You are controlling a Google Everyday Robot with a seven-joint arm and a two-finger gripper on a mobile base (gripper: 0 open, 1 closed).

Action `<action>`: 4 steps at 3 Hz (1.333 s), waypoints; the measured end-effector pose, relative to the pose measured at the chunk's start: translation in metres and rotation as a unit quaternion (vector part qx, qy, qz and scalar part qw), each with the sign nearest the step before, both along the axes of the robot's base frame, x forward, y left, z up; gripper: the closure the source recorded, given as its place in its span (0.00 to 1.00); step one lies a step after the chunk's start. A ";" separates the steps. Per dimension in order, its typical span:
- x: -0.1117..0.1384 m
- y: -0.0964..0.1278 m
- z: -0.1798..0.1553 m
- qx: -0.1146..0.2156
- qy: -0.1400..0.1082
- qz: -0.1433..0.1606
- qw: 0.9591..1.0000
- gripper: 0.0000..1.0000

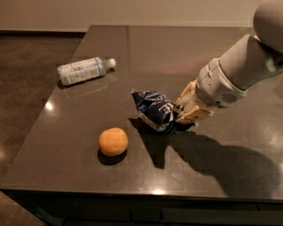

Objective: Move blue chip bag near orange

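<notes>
Dark and glossy, the table (212,53) fills most of the view, with small spots of light reflected along its left and near edges, a brown floor (26,66) to the left and a pale wall (132,11) running along the top. Reaching in from the upper right, the robot's light grey arm (239,70) slants down toward the middle of the tabletop, and its gripper (179,114) sits at the right end of the blue chip bag (154,110), its cream-coloured fingers (188,95) opening at the crumpled foil. The bag (dark navy with white lettering) lies near the centre of the table, stretched leftward from the gripper; whether its underside rests on the surface or hangs just above it cannot be told. A broad shadow of the arm and bag spreads across the table below and to the right of them. The orange (113,141) sits on the table nearer the front edge, to the lower left of the bag, near it but not touching, with a strip of bare tabletop between the two. A clear plastic water bottle (84,70) lies on its side toward the far left of the table, its white cap pointing right, well apart from both the bag and the orange.
</notes>
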State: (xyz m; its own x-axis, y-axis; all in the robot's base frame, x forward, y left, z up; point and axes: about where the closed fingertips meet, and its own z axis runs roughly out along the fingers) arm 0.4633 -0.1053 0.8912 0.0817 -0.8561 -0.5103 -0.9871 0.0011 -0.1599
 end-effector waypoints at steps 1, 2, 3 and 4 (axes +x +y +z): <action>0.002 -0.007 -0.004 -0.009 0.002 -0.018 1.000 0.38; 0.001 -0.005 -0.004 -0.009 0.001 -0.016 1.000 0.16; 0.001 -0.004 -0.003 -0.010 0.001 -0.015 1.000 0.00; 0.001 -0.004 -0.003 -0.010 0.001 -0.015 1.000 0.00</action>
